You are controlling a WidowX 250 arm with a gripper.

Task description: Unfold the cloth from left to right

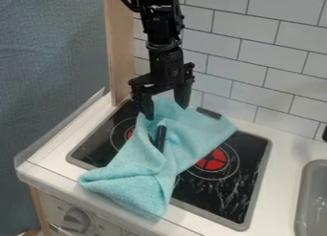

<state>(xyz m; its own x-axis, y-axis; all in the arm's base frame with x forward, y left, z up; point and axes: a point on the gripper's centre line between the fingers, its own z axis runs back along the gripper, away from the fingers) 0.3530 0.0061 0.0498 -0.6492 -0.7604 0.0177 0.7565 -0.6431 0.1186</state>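
Observation:
The black gripper (165,111) hangs over the back left part of the stove, pointing down with its two fingers spread apart. Below and between the fingertips lies the back edge of the light blue cloth (201,130); whether they touch it I cannot tell. The cloth is rumpled and partly folded, stretching diagonally from the back of the black stove top (239,182) to the counter's front edge, where a bunched part rests. Two dark narrow pieces show at the cloth, one near its middle and one at its back right edge.
Red burner markings (212,159) show beside the cloth. A grey sink (313,197) is set into the white counter (281,149) at the right. Behind stands a white tiled wall (275,63), with a wooden post (120,48) at the back left. A knob (76,219) is on the front.

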